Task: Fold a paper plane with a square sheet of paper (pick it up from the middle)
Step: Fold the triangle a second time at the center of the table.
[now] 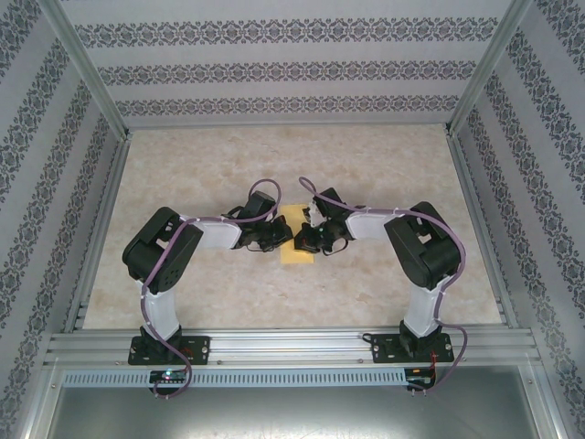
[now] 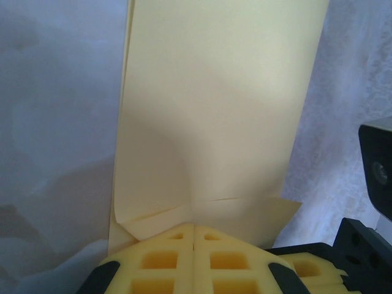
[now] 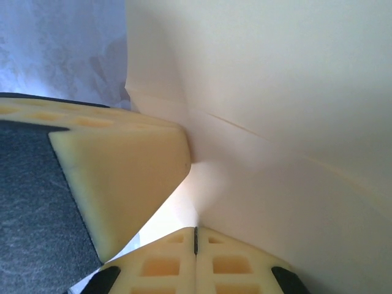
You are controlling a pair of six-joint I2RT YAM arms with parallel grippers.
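Left fingers and right fingers both clamped shut, pinching the square sheet of paper at mid-desk.

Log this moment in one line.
left gripper: shut on yellow paper | right gripper: shut on yellow paper | place: middle of table
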